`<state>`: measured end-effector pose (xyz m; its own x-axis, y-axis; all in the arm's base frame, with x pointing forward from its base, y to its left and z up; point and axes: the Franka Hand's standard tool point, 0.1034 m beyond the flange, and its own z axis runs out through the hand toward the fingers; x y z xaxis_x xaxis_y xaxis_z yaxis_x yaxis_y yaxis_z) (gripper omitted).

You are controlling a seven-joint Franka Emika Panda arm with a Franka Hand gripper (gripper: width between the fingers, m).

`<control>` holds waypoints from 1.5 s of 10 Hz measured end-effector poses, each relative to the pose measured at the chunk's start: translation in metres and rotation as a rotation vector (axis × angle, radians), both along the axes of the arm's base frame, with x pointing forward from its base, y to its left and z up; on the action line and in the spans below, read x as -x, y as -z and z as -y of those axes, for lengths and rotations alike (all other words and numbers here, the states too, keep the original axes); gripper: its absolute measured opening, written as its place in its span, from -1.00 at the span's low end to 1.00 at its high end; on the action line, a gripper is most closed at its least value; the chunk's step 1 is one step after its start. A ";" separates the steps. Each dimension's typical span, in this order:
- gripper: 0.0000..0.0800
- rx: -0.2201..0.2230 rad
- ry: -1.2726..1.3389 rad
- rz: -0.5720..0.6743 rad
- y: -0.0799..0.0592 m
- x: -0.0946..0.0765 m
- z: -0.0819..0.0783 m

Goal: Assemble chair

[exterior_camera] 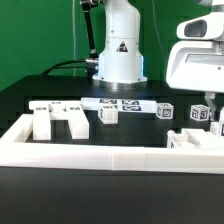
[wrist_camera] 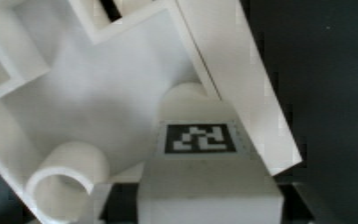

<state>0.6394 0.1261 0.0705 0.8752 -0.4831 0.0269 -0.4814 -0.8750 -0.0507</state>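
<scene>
In the wrist view, a white chair part with a rounded end and a black-and-white tag [wrist_camera: 201, 137] lies between my dark fingers [wrist_camera: 293, 198]. My gripper [wrist_camera: 208, 202] is shut on it, each jaw pressed against one side. Beside it lies a larger white slab with cut-outs [wrist_camera: 87, 95] and a round peg [wrist_camera: 60, 185]. In the exterior view my gripper [exterior_camera: 207, 104] hangs low at the right, over a tagged white piece [exterior_camera: 200, 116]. More white chair parts [exterior_camera: 42, 121] [exterior_camera: 76, 121] stand at the left, and two tagged cubes [exterior_camera: 108, 115] [exterior_camera: 165, 112] stand mid-table.
The marker board [exterior_camera: 125, 103] lies in front of the robot base [exterior_camera: 118, 60]. A long white border rail [exterior_camera: 100, 152] runs along the front and up the left side. Another white part [exterior_camera: 192, 141] sits just behind the rail at the right.
</scene>
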 end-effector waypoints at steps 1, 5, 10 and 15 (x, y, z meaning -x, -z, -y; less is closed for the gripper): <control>-0.27 -0.011 0.129 0.001 0.000 0.000 0.001; -0.27 -0.039 0.537 -0.013 0.000 0.001 0.000; -0.27 -0.060 0.737 -0.028 0.000 0.002 0.001; 0.58 -0.038 0.285 -0.010 0.000 0.003 -0.008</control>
<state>0.6363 0.1344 0.0709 0.7043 -0.7099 -0.0037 -0.7081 -0.7021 -0.0749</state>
